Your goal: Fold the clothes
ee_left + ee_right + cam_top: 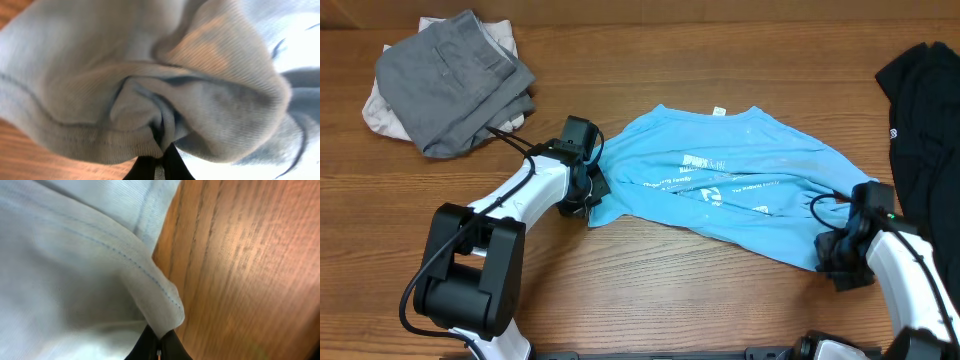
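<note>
Far left, upper part of table (pixel 650 300): grey garment (pixel 455 75), loosely folded, lying on an off-white garment (pixel 378 112) that pokes out at its left and top edges. Both well apart from the shirt.

L arm (pixel 520 190) reaches up and rightward from its base at lower left. L gripper (pixel 594 194) sits at the shirt's left edge, jaws pinched together on a bunch of blue cloth. L wrist view: fabric gathered in deep folds that converge on the dark fingertips (pixel 145 171) at frame bottom.

Ctr to right: light blue T-shirt (pixel 720 165), spread out on the wood but rumpled. Collar w/ small white tag (pixel 719 111) at top edge, white logos (pixel 705 165) across the chest. It spans from L gripper to R gripper.

R gripper (pixel 830 250) at the shirt's lower-right end — jaws clamped tight on a stitched hem fold. R wrist view: hem w/ blue stitching drops straight into the fingertips (pixel 145 349); bare wood to the right of it.

Far right: black garment (pixel 925 110), heaped, running off the frame edge. Near the shirt's right end; can't tell if touching.
</note>
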Tool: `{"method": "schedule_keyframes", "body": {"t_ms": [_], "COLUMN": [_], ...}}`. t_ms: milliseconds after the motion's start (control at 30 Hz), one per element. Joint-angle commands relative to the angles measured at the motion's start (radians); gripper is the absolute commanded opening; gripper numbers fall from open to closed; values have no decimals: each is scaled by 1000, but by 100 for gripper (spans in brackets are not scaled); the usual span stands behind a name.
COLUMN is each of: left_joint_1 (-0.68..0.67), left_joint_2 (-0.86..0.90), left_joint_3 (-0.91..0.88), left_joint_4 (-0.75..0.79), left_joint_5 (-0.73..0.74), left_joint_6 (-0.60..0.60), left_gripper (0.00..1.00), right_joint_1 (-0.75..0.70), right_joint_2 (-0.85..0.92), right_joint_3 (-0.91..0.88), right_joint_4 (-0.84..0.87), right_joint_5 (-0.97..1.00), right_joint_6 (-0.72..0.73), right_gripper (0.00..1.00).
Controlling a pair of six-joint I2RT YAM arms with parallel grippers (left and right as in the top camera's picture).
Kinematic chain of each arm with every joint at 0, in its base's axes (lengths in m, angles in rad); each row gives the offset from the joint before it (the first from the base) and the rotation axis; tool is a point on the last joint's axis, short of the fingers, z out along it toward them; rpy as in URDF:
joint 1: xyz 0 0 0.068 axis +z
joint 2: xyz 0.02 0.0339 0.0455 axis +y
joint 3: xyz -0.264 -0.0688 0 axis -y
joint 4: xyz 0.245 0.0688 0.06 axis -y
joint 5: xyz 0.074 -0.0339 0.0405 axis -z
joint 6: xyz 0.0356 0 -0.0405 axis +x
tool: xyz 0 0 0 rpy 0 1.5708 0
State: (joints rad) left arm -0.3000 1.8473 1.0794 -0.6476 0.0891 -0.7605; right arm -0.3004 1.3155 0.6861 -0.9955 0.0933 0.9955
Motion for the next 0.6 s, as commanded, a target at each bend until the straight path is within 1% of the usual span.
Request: {"method": "schedule_keyframes", "body": {"t_ms": [0, 200, 333, 500, 567], "left_joint_1": [7, 5, 5, 5, 5], "left_joint_2": [-32, -196, -342, -592, -695], "left_joint_3": [-37, -37, -37, -28, -13], "left_joint_4": [-45, -127, -212, -303, -341], "left_joint_5": [-31, -47, -64, -63, -63], "left_joint_6": [-2, 2, 6, 44, 50], "left_gripper": [4, 4, 4, 4, 4], "right_joint_1": [-3, -3, -3, -3, -3], "right_joint_2": [-82, -263, -365, -422, -422], "right_joint_3": [88, 172, 250, 441, 535], "right_joint_4": [-49, -176, -255, -377, -441], "right_joint_5": [10, 10, -29, -96, -99], "right_joint_6": [7, -43, -118, -218, -230], "right_gripper": [4, 4, 4, 4, 4]}}
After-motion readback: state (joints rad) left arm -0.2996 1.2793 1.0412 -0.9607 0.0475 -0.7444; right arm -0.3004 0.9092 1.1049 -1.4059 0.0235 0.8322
